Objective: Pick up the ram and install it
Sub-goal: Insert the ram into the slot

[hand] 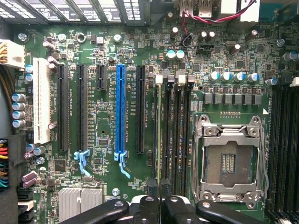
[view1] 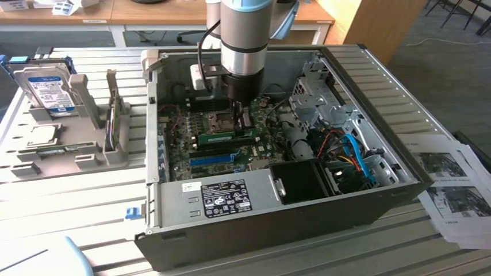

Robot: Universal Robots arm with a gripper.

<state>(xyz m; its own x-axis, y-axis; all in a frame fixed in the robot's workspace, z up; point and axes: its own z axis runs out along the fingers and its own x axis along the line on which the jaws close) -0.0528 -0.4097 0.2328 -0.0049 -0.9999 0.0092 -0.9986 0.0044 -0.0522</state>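
GRIPPER (hand: pixel 160 192): we read the jaws as narrow, pinching the ram (hand: pixel 159 135) by its top edge | RAM: upright along the memory slot farthest from the CPU socket (hand: pixel 229 158) (blue slot (hand: pixel 120 109) on its other side) | LOCATION: inside the open case (view1: pixel 307 224).

Arm (view1: pixel 244 29): single unit. Its last segment stands near vertical and enters from the top of the exterior view, pointing straight down.

Wrist (view1: pixel 244 60): grey and silver section in line with the arm, with a black flange beneath it. A black cable (view1: pixel 200 57) hangs alongside, on the exterior view's left.

Claw (hand: pixel 161 187): directed downward. Black linkage bars (hand: pixel 100 211) spread outward on both sides and converge toward the centre.

Fingers (hand: pixel 152 185): drawn almost together. The jaws are closed on the thin edge of the ram (hand: pixel 159 140), which extends out from between them.
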